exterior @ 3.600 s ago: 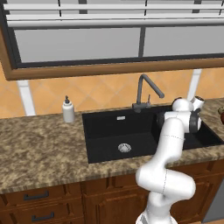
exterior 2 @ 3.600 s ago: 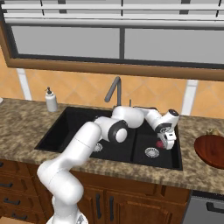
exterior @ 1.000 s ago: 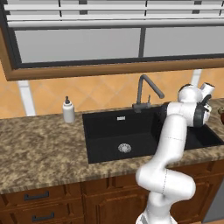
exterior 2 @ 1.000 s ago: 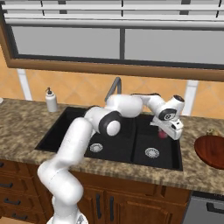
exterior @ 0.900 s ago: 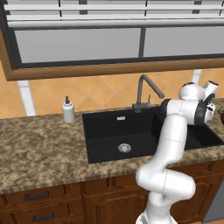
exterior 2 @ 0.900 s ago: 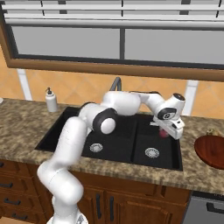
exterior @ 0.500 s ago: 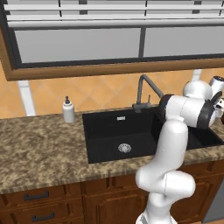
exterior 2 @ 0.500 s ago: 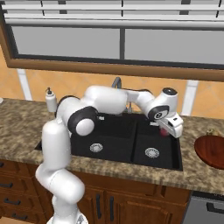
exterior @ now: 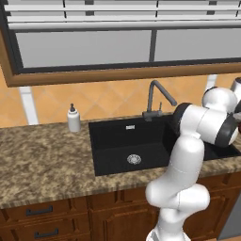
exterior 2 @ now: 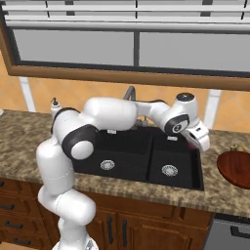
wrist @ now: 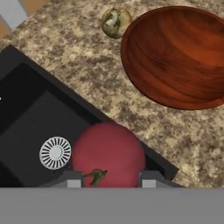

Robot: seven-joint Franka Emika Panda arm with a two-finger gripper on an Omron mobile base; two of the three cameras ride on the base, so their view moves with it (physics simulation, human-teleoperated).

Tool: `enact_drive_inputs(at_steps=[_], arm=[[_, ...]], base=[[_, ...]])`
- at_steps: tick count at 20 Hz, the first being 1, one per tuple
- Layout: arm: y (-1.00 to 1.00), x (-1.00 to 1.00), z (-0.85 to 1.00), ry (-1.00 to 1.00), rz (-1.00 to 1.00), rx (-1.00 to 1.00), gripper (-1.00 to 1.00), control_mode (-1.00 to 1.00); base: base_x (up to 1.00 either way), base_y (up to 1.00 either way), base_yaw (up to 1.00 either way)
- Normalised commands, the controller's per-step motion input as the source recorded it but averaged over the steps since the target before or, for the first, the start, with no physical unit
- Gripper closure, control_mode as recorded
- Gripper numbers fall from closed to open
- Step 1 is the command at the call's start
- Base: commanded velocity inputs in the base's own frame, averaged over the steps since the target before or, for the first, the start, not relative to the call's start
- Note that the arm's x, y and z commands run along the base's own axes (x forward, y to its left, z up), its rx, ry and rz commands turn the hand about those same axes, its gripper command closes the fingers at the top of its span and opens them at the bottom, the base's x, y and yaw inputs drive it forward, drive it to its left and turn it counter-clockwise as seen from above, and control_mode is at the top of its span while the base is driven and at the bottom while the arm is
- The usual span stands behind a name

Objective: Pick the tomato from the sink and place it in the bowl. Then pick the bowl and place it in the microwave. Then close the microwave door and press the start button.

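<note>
Step in hand: I judge this to be the carry of the first step, taking the tomato (wrist: 108,154) from the sink (exterior 2: 132,151) over to the bowl (wrist: 177,57).
My gripper (wrist: 108,180): in the hand view my two fingertips stand on either side of the tomato, pressed against it, so I am clamped on it; its green stem shows between them.
Tomato: lifted clear of the basin, hanging over the sink's right edge where black rim meets speckled counter (wrist: 83,61). In the right base view a bit of red shows under my hand (exterior 2: 194,139).
Sink: black double basin; the round silver drain (wrist: 55,152) of its right half lies below and beside the tomato in the hand view. The dark faucet (exterior: 157,96) rises at the far edge.
Bowl: glossy reddish-brown, on the counter to the right of the sink, well apart from the rim, with nothing inside it. The right base view catches its left part (exterior 2: 236,168) at the frame's right edge.
Beside the bowl: a small yellowish, knobbly thing (wrist: 116,21) lies just by its rim; I cannot tell what it is.
Far left: a soap bottle (exterior: 74,119) stands on the counter left of the sink, out of my way.
Next move calls for: travelling further right until the tomato is over the bowl's hollow, lowering, then parting my fingers.
Not yet done: bowl into microwave, door, start button.
</note>
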Motion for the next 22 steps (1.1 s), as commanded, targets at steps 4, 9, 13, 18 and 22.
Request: enact_drive_inputs(at_steps=[4, 9, 13, 18, 22], arm=[[-0.67, 0.00, 0.10, 0.00, -0.08, -0.05, 1.00, -1.00], [-0.72, -0.11, 0.01, 0.00, -0.04, 0.00, 1.00, -1.00], [-0.48, -0.31, 0.05, 0.00, -0.04, 0.00, 1.00, -1.00], [-0.23, 0.00, -0.18, 0.00, 0.00, 0.00, 1.00, -1.00], [-0.02, 0.00, -0.40, 0.00, 0.00, -0.01, 1.00, -1.00]], base=[[0.00, 0.00, 0.00], [0.00, 0.00, 0.00], [0.00, 0.00, 0.00], [0.00, 0.00, 0.00], [0.00, 0.00, 0.00]])
